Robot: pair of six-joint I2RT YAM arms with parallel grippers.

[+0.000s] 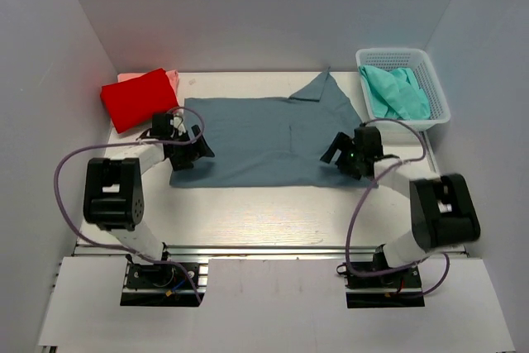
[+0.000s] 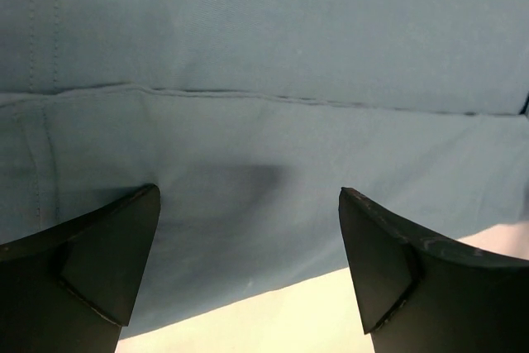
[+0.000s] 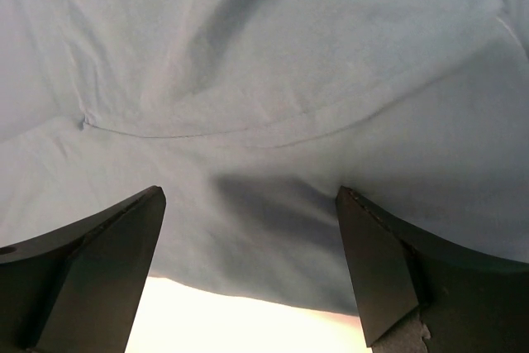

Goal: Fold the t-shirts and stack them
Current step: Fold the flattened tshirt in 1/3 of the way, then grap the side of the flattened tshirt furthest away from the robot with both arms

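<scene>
**Limp cloth, two open grippers at its edges**

The blue-grey t-shirt [image 1: 264, 134] lies spread nearly flat at the middle of the table [image 1: 264, 212], its sleeve poking out at about 1 o'clock. The red t-shirt [image 1: 139, 98] sits folded at 10 o'clock on top of a pink t-shirt [image 1: 172, 77]. The teal t-shirt [image 1: 397, 93] is bunched in the white basket [image 1: 438, 97] at 2 o'clock.

The left gripper [image 1: 192, 148] hangs over the shirt's 9 o'clock edge with its jaws wide apart and nothing between them. The right gripper [image 1: 337, 151] does the same over the 4 o'clock corner. Each wrist view shows the cloth's edge and a strip of bare table between the fingertips.

The fabric looks thin, light and floppy. It will probably sag and drape once lifted, and a pinch in the middle would only bunch it. The creases seen in the right wrist view suggest it wrinkles easily. The best hold is likely at the edge, where a stitched seam gives a slightly thicker, firmer line. One fingertip would slide under the edge against the table and the other press on top. Taking both ends together should keep the fold line straight.
</scene>
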